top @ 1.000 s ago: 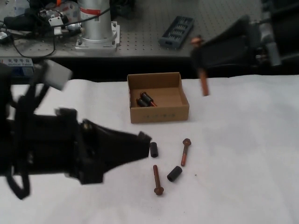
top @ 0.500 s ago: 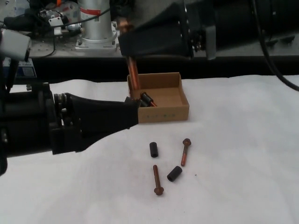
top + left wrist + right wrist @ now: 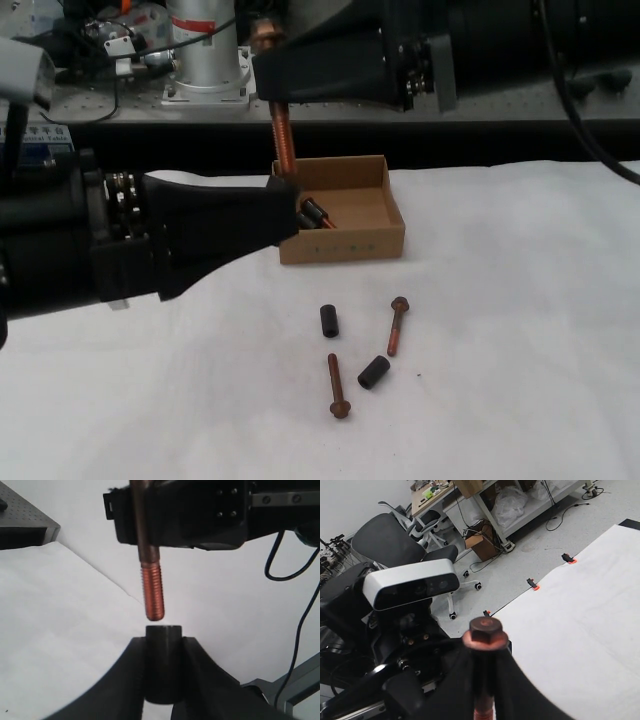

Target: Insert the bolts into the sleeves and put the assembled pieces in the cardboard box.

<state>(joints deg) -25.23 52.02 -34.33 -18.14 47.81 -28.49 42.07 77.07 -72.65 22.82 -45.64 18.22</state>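
A black sleeve (image 3: 163,680) is being clamped upright by the left hand (image 3: 163,647). A copper bolt (image 3: 151,587) is being gripped by the right hand (image 3: 484,667), with its threaded tip being held just off the sleeve's mouth at 12 o'clock. The cardboard box (image 3: 345,247) is being kept at their 3 o'clock. Loose bolts (image 3: 397,325) and loose sleeves (image 3: 329,321) are being borne by the desk (image 3: 520,300) at the box's 6 o'clock.

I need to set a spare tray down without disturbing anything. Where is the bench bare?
The white cloth right of the brown cardboard box and the loose copper bolts is bare, as is the near left corner. Crowded: the black sleeves and bolts in front of the box.
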